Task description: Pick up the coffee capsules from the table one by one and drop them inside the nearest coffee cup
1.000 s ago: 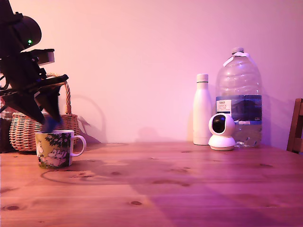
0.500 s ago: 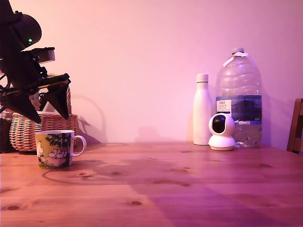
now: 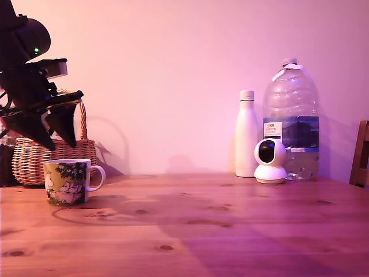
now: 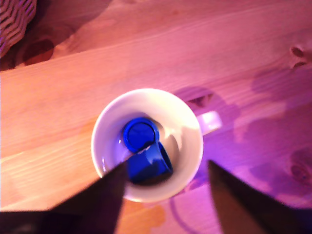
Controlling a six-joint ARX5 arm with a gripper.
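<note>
Lying inside the coffee cup (image 4: pixel 147 145), two capsules (image 4: pixel 145 149) beneath the open end effector (image 4: pixel 163 195)

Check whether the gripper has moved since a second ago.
No. The gripper has stayed above the coffee cup, only its fingers have moved.

Black arm (image 3: pixel 23 69), rounded joint housing, small green LED, grey boxy wrist camera (image 3: pixel 55 68), gripper (image 3: pixel 52 135) with two dark tapered wedge-shaped fingers (image 3: pixel 66 124)

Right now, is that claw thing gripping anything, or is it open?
Gripper: open and empty, fingers spread above the coffee cup, which has two blue coffee capsules inside.
</note>
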